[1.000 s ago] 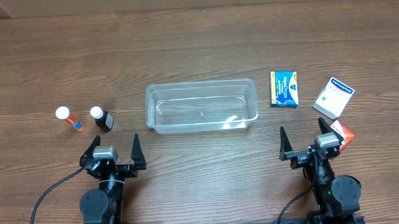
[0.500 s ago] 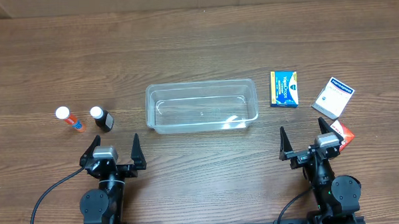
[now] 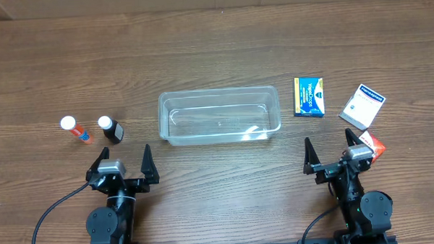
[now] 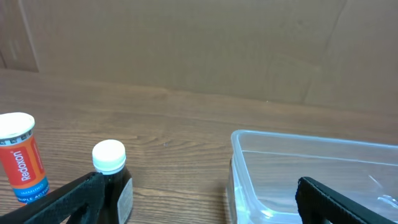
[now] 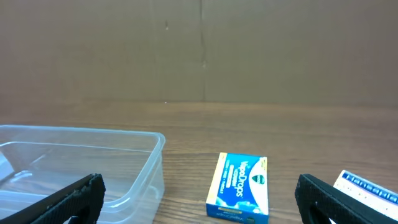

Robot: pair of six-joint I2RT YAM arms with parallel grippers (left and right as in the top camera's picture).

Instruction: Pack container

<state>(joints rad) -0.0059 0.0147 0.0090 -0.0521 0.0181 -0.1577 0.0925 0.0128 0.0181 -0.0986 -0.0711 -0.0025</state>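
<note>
The clear plastic container (image 3: 219, 115) lies empty at the table's middle; it also shows in the left wrist view (image 4: 311, 171) and the right wrist view (image 5: 87, 162). My left gripper (image 3: 121, 163) is open and empty near the front edge, in front of a dark bottle with a white cap (image 3: 110, 130) (image 4: 112, 180) and an orange bottle (image 3: 75, 130) (image 4: 20, 155). My right gripper (image 3: 329, 151) is open and empty. A blue box (image 3: 309, 97) (image 5: 241, 186) and a white box (image 3: 363, 106) (image 5: 367, 186) lie ahead of it.
A small red-and-white packet (image 3: 375, 145) lies right beside the right gripper's outer finger. A brown cardboard wall (image 4: 199, 43) stands behind the table.
</note>
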